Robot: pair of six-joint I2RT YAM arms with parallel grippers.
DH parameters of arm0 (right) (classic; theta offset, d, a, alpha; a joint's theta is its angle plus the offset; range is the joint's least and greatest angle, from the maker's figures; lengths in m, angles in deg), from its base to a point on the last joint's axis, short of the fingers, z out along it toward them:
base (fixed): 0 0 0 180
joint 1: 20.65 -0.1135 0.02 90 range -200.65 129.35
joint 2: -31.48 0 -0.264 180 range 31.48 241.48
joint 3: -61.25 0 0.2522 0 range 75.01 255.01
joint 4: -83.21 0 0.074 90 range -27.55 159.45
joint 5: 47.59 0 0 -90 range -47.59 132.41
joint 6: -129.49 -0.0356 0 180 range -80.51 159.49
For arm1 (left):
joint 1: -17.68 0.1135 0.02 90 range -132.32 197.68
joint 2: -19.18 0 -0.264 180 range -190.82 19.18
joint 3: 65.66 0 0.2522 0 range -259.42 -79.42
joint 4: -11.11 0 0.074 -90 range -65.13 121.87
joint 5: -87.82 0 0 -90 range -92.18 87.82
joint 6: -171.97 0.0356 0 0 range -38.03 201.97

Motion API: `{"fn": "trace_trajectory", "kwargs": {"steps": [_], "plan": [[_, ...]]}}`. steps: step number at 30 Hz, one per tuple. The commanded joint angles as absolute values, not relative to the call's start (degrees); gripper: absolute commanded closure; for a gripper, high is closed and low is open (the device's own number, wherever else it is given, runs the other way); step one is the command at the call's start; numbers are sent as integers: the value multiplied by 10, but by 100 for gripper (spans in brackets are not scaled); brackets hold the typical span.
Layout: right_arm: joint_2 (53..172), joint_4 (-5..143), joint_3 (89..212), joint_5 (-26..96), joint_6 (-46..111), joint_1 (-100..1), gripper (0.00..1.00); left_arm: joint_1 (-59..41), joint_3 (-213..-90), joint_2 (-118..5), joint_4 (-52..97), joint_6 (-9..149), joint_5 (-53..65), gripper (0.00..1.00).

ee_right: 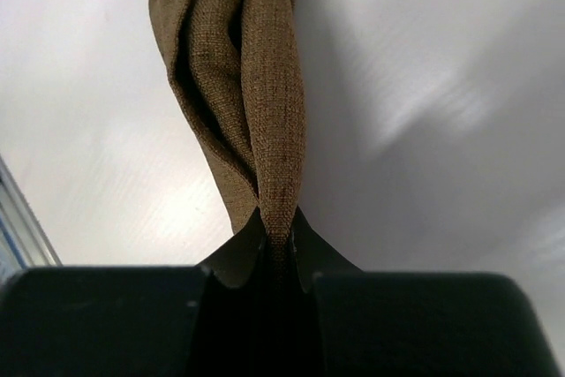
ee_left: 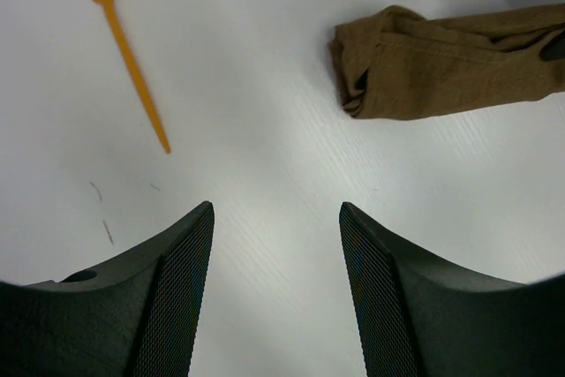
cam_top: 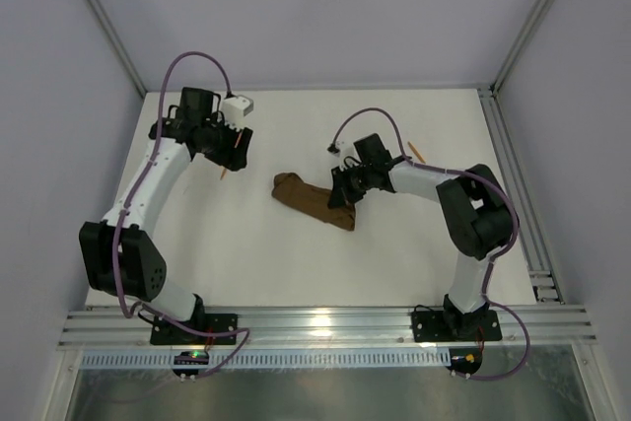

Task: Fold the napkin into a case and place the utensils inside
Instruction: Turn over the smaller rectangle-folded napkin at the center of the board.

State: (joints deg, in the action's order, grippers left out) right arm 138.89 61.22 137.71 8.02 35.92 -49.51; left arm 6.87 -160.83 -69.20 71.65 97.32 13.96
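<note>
The brown napkin (cam_top: pixel 309 199) lies mid-table, bunched into a long, narrow, creased strip. My right gripper (cam_top: pixel 346 191) is shut on its right end, and in the right wrist view the cloth (ee_right: pixel 243 59) is pinched between the jaws (ee_right: pixel 278 237). My left gripper (cam_top: pixel 235 152) hovers at the table's left, open and empty, as the left wrist view (ee_left: pixel 276 209) confirms. An orange fork (ee_left: pixel 124 50) lies on the table ahead and left of it, also visible from above (cam_top: pixel 224 173). The napkin's left end (ee_left: pixel 441 64) lies ahead and to the right. A second orange utensil (cam_top: pixel 416 152) lies behind the right arm.
The white table (cam_top: pixel 296 263) has a metal rail along its right side (cam_top: pixel 518 194) and another along the near edge (cam_top: pixel 325 322). Grey walls enclose the back and sides. Both arm bases stand at the near edge.
</note>
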Motion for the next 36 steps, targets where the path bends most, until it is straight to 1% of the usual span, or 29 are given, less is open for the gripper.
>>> {"fn": "trace_trajectory", "kwargs": {"steps": [1,6,11,12,15,16,21,22,25,26,28,29,31,32,35,36], "plan": [[1344,536,1414,157,391,-489,97,98,-1605,-663,738,962,115,39],[1344,477,1451,240,441,-482,97,133,-1605,-647,743,959,130,39],[1333,437,1473,309,457,-471,97,138,-1605,-645,742,959,133,39],[1325,433,1477,351,461,-471,97,140,-1605,-644,743,959,133,39],[1309,421,1488,419,471,-473,97,141,-1605,-643,741,958,135,39],[1298,423,1490,471,476,-478,97,142,-1605,-642,742,958,134,39],[1284,437,1482,593,503,-507,97,147,-1609,-637,742,957,131,39],[1283,440,1478,636,508,-526,97,148,-1610,-634,741,957,132,39],[1285,449,1458,710,514,-568,97,152,-1610,-630,740,957,132,39],[1289,453,1452,768,515,-606,97,152,-1610,-628,740,956,134,39],[1298,459,1438,827,514,-648,97,152,-1609,-627,740,955,133,39],[1303,461,1434,864,508,-688,97,153,-1609,-626,739,955,133,39],[1325,466,1418,881,495,-727,97,154,-1608,-623,740,955,131,39],[1336,468,1415,892,484,-763,97,154,-1607,-621,739,955,130,39],[1397,463,1418,900,461,-815,97,156,-1605,-619,737,955,129,39],[1433,463,1422,906,457,-845,97,157,-1605,-619,738,956,128,39]]}}
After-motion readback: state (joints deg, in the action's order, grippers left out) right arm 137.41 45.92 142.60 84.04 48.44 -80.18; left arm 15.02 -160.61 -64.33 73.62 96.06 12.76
